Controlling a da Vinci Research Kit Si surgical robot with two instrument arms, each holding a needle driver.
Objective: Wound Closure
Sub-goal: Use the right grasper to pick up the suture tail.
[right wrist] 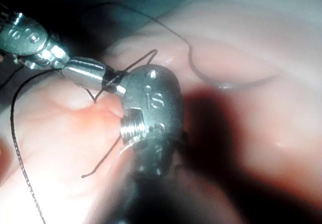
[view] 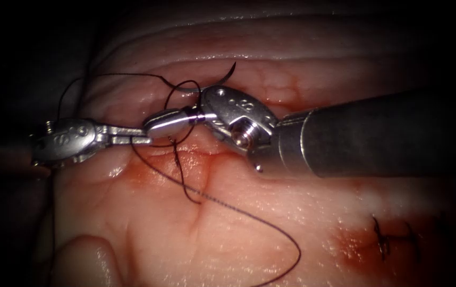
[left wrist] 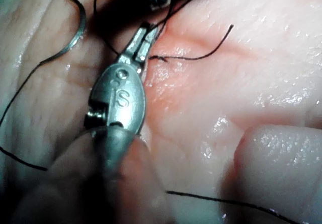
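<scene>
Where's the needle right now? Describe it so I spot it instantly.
On the tissue, find where the left tool and right tool meet tip to tip. The needle lies loose just above the right tool in the endoscope view. Unlike the limp dark thread, it is a stiff, even arc.
</scene>
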